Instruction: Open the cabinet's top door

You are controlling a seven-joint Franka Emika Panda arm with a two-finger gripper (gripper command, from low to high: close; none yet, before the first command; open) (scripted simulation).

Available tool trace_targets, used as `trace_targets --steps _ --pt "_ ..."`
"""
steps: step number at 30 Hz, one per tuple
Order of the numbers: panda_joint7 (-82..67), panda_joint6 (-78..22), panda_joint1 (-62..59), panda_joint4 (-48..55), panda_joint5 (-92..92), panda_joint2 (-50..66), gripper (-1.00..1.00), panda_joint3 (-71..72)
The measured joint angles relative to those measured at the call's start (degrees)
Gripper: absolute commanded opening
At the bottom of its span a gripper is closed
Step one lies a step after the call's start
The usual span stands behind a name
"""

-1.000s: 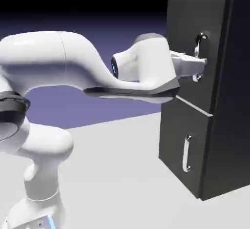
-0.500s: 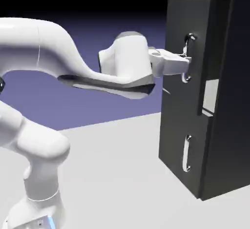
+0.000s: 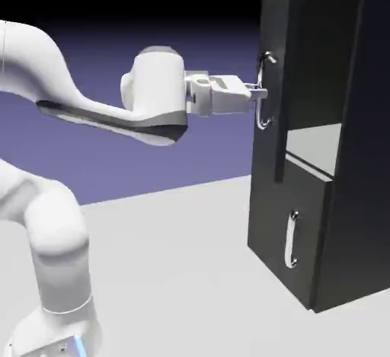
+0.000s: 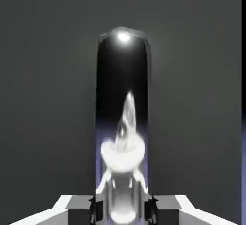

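Here the gripper (image 3: 257,97) is held level and is clamped on the long silver handle (image 3: 263,90) of the top door (image 3: 271,97), its jaws drawn tight around the bar. In the hand view the handle (image 4: 122,123) is seen large and upright between the two grey fingertips (image 4: 79,205), the white hand mirrored in its polished face and the dark door panel (image 4: 48,99) filling the rest of the picture.

In the exterior view the gripper is found at about 2 o'clock from the picture's middle, with the white arm (image 3: 91,97) stretched out behind it toward 9 o'clock. The top door is swung partly out from the cabinet (image 3: 358,157), so that its panel is seen nearly edge-on and a dark opening is shown behind it at 3 o'clock of the handle. A pale grey shelf (image 3: 312,150) is exposed at the foot of that opening. Below, at 6 o'clock of the shelf, the shorter lower door (image 3: 293,234) is shut flush, its small silver handle (image 3: 291,240) untouched. The cabinet is stood on the pale table (image 3: 175,272), at 3 o'clock in the picture.
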Motion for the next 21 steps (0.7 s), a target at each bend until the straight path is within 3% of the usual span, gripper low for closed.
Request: trace_targets --steps 16,21 --pt "-1.1 15.3 -33.0 -3.0 20.6 -12.3 -1.00 24.9" --pt "-11.0 14.5 -34.0 -6.0 33.2 -16.1 -1.00 26.9"
